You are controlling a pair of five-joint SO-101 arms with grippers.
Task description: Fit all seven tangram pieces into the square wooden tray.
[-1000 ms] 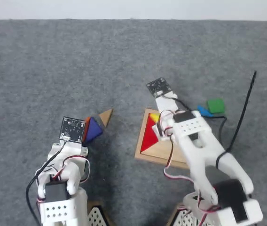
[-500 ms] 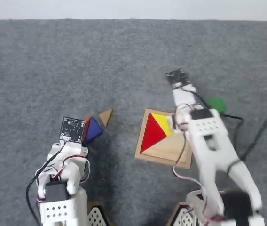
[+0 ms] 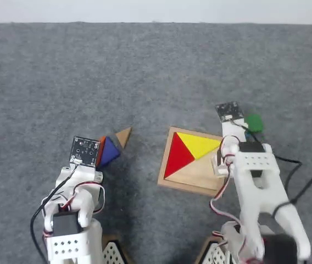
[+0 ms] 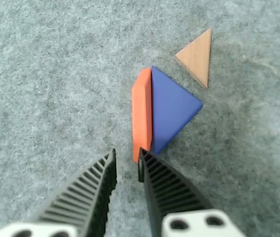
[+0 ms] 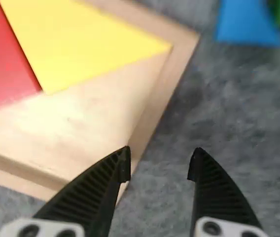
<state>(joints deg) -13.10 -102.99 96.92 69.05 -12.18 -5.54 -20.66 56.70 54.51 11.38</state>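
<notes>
The square wooden tray [image 3: 200, 184] holds a red triangle [image 3: 176, 157] and a yellow triangle [image 3: 200, 144]. My right gripper [image 5: 160, 157] hangs open over the tray's rim [image 5: 178, 64] and the felt beside it, holding nothing. A light blue triangle [image 5: 243, 22] and a green piece [image 3: 253, 122] lie just beyond the tray. On the left an orange piece [image 4: 142, 111] lies against a dark blue triangle [image 4: 172, 108], with a plain wooden triangle [image 4: 197, 57] past them. My left gripper [image 4: 126, 157] is narrowly open and empty, its tips at the orange piece's near end.
Grey felt [image 3: 145, 71] covers the whole table. A black cable [image 3: 310, 184] trails from the right arm [image 3: 257, 181] at the right. The left arm [image 3: 71, 203] stands at the lower left.
The right arm has swung rightward off the tray, uncovering the yellow triangle that lies in it. The left arm has kept still.
</notes>
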